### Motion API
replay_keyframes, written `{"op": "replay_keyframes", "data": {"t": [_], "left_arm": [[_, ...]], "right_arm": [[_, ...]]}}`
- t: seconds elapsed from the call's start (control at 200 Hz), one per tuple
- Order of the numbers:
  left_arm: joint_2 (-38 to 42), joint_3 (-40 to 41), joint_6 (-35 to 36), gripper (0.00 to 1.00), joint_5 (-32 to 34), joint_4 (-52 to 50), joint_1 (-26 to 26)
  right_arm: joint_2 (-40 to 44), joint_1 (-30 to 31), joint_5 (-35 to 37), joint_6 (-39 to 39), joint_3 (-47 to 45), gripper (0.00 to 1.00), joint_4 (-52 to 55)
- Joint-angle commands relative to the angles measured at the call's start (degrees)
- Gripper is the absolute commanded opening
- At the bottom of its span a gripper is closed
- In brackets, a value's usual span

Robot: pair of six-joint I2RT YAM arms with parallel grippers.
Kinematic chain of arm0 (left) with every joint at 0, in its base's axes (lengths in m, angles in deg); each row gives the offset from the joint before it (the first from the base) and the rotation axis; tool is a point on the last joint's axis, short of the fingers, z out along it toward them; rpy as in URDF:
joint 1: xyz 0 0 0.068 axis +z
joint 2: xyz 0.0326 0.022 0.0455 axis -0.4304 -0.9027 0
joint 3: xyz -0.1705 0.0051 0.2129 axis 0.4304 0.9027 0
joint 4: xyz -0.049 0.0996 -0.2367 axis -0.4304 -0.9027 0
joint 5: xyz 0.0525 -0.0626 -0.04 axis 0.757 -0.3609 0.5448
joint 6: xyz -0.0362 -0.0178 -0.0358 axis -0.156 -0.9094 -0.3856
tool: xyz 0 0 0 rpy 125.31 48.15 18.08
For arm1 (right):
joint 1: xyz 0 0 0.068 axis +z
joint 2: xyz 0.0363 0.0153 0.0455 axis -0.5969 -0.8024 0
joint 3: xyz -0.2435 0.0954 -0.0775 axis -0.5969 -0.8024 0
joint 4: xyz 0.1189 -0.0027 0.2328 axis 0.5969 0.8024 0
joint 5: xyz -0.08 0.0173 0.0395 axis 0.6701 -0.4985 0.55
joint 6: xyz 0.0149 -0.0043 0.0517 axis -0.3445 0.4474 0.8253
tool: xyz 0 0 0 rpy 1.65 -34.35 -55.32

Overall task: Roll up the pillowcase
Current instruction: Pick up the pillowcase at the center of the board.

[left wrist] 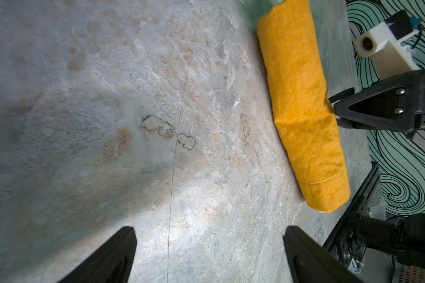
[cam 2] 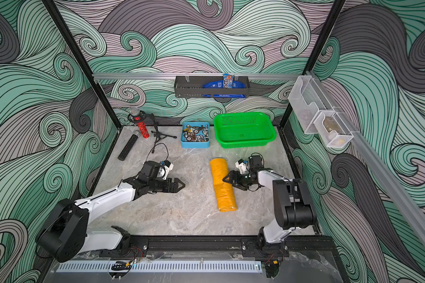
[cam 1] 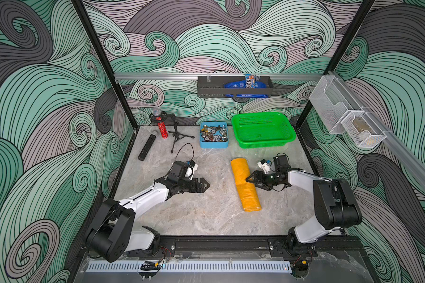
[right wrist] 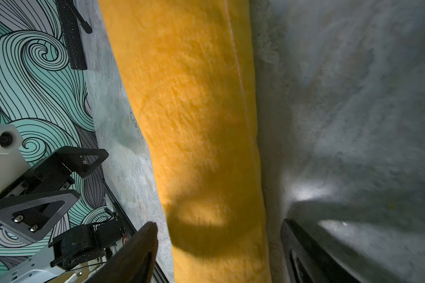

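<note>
The pillowcase [cam 1: 244,187] [cam 2: 223,190] lies on the marble tabletop as a tight mustard-yellow roll, running from far to near, right of centre. No print shows on its outer layer. My right gripper [cam 1: 247,178] [cam 2: 224,178] is at the roll's middle from the right side. In the right wrist view this gripper [right wrist: 219,224] stands open astride the pillowcase [right wrist: 194,122], with a gap on each side. My left gripper [cam 1: 207,186] [left wrist: 209,229] is open over bare table, well left of the pillowcase [left wrist: 302,110].
At the back stand a green basket [cam 1: 265,143] and a blue tray [cam 1: 214,145] of small metal parts. A black microphone [cam 1: 147,147], a red glitter microphone [cam 1: 162,129] and a small tripod [cam 1: 179,135] are at back left. A black shelf [cam 1: 233,90] hangs on the rear wall.
</note>
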Motion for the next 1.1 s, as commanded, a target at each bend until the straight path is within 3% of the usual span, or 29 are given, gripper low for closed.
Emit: {"op": "replay_keyframes", "data": {"t": [0.0,0.265,0.605,0.775,0.931,1.096], "left_arm": [[-1.03,-2.60,0.92,0.97,-0.41,-1.35,0.37],[-2.18,-3.15,1.47,0.97,-0.22,-2.00,0.36],[-3.58,-3.59,2.18,0.97,-0.31,-2.84,0.36],[-3.94,-4.02,2.11,0.97,-0.31,-2.94,0.36],[-4.48,-5.40,2.07,0.97,-0.24,-3.45,0.37],[-4.99,-7.58,2.24,0.97,-0.05,-4.08,0.36]], "right_arm": [[-2.20,0.30,-5.01,1.78,-0.77,0.79,-5.24],[-7.96,0.77,-9.45,5.78,-1.99,0.71,-12.42],[-10.54,1.46,-13.07,10.04,-3.92,0.36,-20.03],[-8.73,1.66,-15.29,14.26,-3.95,0.17,-24.23],[-4.49,1.41,-15.24,17.92,-2.48,0.09,-24.32],[1.66,-0.73,-14.06,23.82,0.29,0.06,-25.11]]}}
